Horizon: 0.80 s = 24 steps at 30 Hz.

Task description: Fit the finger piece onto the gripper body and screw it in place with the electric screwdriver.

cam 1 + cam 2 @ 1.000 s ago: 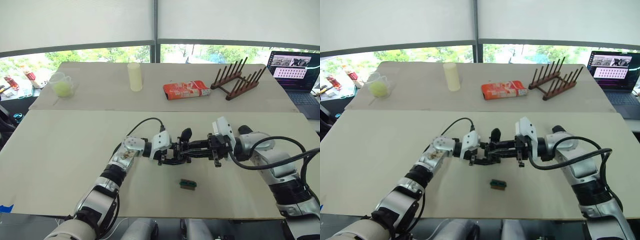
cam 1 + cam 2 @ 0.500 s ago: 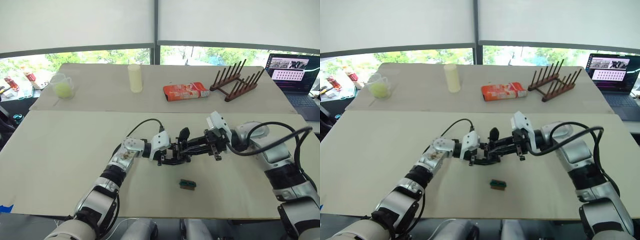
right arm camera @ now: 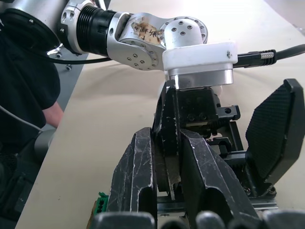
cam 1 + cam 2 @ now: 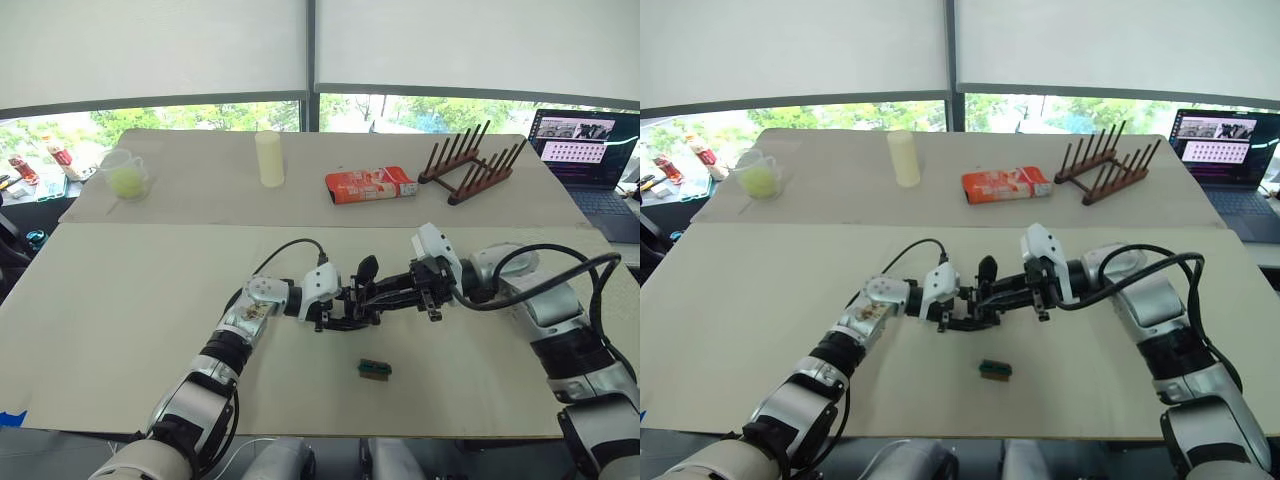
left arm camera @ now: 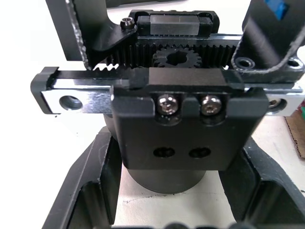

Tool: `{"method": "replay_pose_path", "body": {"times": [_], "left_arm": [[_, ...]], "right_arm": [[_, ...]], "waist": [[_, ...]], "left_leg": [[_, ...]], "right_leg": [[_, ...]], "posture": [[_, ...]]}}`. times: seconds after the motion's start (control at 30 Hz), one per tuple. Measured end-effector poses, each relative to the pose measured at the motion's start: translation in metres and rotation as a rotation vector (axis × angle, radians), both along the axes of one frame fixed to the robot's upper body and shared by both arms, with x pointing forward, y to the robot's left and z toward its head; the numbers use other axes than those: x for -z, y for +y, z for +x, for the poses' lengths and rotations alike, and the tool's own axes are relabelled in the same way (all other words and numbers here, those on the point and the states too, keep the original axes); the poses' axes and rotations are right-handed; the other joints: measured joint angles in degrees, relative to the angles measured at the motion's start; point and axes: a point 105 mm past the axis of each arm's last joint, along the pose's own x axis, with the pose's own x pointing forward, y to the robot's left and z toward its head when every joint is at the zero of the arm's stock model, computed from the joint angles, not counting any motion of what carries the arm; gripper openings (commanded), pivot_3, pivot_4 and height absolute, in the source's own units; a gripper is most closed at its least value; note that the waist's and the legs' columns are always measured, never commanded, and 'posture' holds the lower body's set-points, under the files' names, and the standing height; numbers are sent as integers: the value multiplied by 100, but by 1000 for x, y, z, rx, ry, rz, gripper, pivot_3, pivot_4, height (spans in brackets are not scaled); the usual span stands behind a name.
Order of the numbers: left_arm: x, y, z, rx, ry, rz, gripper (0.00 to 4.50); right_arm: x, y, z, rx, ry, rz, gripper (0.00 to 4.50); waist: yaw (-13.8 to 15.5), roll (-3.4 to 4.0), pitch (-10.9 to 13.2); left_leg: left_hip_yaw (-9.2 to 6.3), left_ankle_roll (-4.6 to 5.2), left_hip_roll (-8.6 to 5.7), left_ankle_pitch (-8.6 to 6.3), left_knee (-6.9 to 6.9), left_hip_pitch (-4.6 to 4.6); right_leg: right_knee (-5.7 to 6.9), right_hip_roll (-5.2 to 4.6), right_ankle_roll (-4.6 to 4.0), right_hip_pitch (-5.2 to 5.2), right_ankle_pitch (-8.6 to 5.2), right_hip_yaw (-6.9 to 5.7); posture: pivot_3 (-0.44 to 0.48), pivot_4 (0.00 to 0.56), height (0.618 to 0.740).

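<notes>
Squarely between left claw (image 4: pixel 352 308): gripper body (image 5: pixel 186 119)

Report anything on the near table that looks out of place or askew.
Little stands out. A small green-and-brown block lies loose on the table, apart from the gripper body held between the left pincer and right pincer.

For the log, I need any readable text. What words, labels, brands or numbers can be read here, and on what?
None can be read.
Red-orange packet on the far table: white print, too blurred to read.
Laptop screen: rows of content, too small to read.
Joint housing on the left arm: brown handwritten marks, not legible.
</notes>
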Motion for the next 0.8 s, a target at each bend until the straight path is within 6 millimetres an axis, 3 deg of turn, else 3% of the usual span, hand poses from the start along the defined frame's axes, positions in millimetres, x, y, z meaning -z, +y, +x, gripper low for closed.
{"method": "replay_pose_path", "body": {"times": [0.47, 0.8], "left_arm": [[1, 1, -2, -5, -9, -1, 2306], [2, 1, -2, -8, -4, -2, 2306]], "right_arm": [[4, 0, -11, 85, -66, 14, 309], [3, -1, -6, 68, -42, 8, 309]], "waist": [[-2, -1, -21], [-1, -1, -21]], "left_leg": [[0, -2, 3, -4, -12, 15], [0, 1, 3, -5, -12, 16]], "right_leg": [[-2, 5, 5, 6, -3, 20], [-8, 6, 5, 9, -4, 19]], "posture": [[0, 150, 740], [0, 150, 740]]}}
